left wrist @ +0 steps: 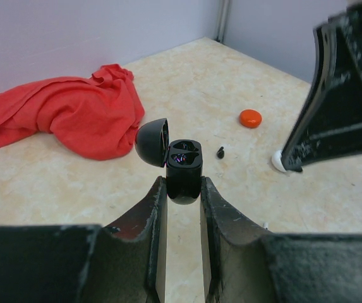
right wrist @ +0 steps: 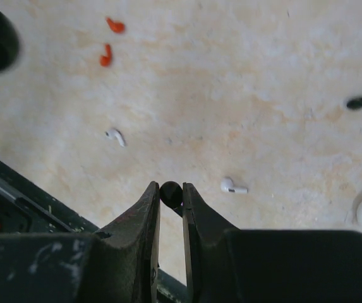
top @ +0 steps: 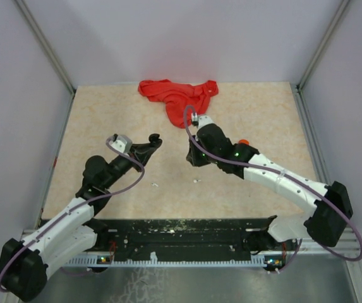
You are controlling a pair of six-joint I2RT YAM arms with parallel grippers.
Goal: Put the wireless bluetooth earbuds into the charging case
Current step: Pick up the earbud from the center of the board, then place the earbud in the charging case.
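The right gripper [right wrist: 169, 189] is pinching a black earbud [right wrist: 171, 193] by its rounded body. That is looking like the right hold, since the bean-sized shell is probably light, hard and slick, and apt to squirt out under a skewed squeeze. Just beyond, the left gripper [left wrist: 182, 183] is clamping the black charging case [left wrist: 184, 163] by its lower body, with the lid [left wrist: 152, 142] hanging open. The right arm [top: 282, 180] is angling down beside it, and a white earbud [right wrist: 233, 186], a red earbud [right wrist: 105, 55] and a second black earbud [right wrist: 361, 102] are lying loose on the table [right wrist: 263, 76].
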